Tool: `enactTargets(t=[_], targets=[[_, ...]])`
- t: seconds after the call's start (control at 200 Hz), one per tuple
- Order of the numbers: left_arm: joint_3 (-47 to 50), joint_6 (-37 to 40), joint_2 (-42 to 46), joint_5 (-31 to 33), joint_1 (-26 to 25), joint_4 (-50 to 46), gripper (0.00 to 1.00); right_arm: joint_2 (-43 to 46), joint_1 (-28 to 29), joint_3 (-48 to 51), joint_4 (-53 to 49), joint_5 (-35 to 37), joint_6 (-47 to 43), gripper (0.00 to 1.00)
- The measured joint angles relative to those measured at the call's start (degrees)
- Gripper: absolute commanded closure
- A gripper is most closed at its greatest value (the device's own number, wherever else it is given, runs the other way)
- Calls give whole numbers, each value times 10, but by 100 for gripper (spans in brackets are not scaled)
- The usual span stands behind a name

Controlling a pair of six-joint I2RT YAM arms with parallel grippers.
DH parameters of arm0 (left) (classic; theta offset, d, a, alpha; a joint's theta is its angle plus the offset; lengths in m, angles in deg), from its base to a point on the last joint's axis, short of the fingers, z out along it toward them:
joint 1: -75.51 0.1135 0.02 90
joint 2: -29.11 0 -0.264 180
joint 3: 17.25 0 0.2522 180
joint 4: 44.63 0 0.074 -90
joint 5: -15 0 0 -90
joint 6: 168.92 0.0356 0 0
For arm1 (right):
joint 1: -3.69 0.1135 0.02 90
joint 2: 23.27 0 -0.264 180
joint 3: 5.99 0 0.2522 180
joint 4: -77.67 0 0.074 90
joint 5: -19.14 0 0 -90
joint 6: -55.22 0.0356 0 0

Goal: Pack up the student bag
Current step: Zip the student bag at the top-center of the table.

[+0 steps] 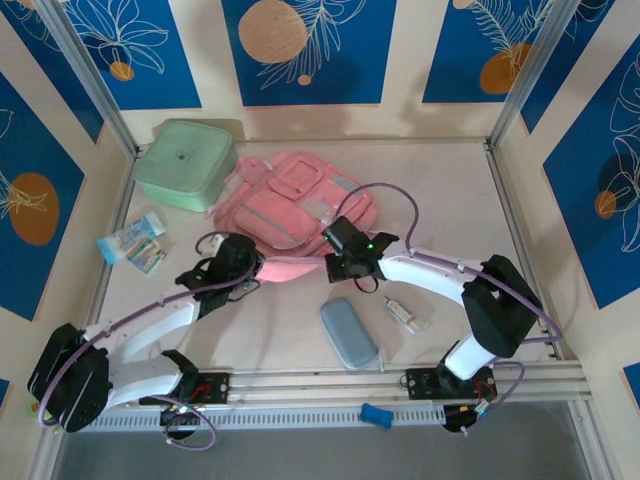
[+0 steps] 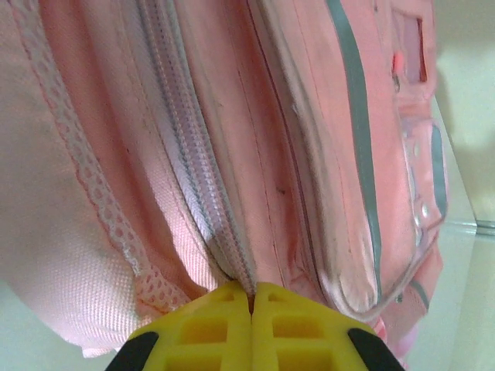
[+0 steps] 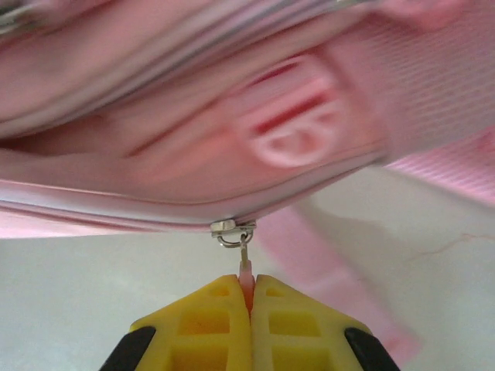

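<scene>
Starting far left in the top view, a few small packets (image 1: 132, 243) lie on the tabletop (image 1: 285, 315) with a mint-green lidded box (image 1: 186, 164) behind them near the back wall. Left arm (image 1: 150, 325) runs from its base at the near-left corner, elbow folded low by the edge, forearm angled up and to the right, wrist at the near-left edge of the student bag (image 1: 300, 200). Left wrist view: the yellow left jaws are pressed fully together at the bag's (image 2: 232, 116) edge, right where the zipper line (image 2: 186, 154) runs down into them, so they look nipped on the fabric there, no gap visible. The bag lies flat mid-tabletop toward the back, front pockets and grey strips facing up, its left corner touching or just beside the mint box. Near side of the bag, between the two arms, a grey-blue oval case (image 1: 348, 333) lies apart from it, and a small clear tube (image 1: 405, 314) sits just to the right of the case. A small blue object (image 1: 377, 415) rests on the front rail. Right arm (image 1: 430, 272) rises from its base at the near right, elbow bent high on the right side, forearm reaching left and low, wrist at the bag's near-right edge. Right wrist view: the right jaws are closed tight on the pink zipper pull (image 3: 246, 270), which hangs from the metal slider (image 3: 232, 228) on the bag's (image 3: 193, 154) lower seam; a pink strap trails on the tabletop behind. Picture is slightly blurred.
</scene>
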Motion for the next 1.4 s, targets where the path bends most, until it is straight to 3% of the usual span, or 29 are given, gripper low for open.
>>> enactTargets(t=[0.23, 0.365, 0.445, 0.5, 0.685, 0.81, 0.95, 1.191, 1.401], targets=[[7, 59, 21, -68, 68, -12, 100, -19, -49, -12, 0, -34, 0, 100], [7, 89, 14, -87, 92, -13, 100, -21, -44, -16, 3, -67, -2, 100], [7, 110, 12, -87, 99, -19, 74, -21, -31, -19, -2, -75, -5, 100], [4, 124, 11, -86, 102, -25, 61, -20, -24, -20, -5, -82, -7, 90], [-28, 213, 19, -101, 105, -71, 48, 17, -23, -20, -32, -114, 4, 63], [-58, 257, 53, -110, 99, -110, 43, 63, -37, -20, -38, -147, 18, 54], [-104, 304, 58, -133, 74, -132, 42, 81, -87, -21, -39, -204, 43, 48], [-150, 349, -35, -152, -17, -115, 45, 55, -150, -59, -56, -266, 91, 43], [-116, 355, -93, -160, -26, -71, 48, -5, -167, -99, -52, -274, 152, 42]])
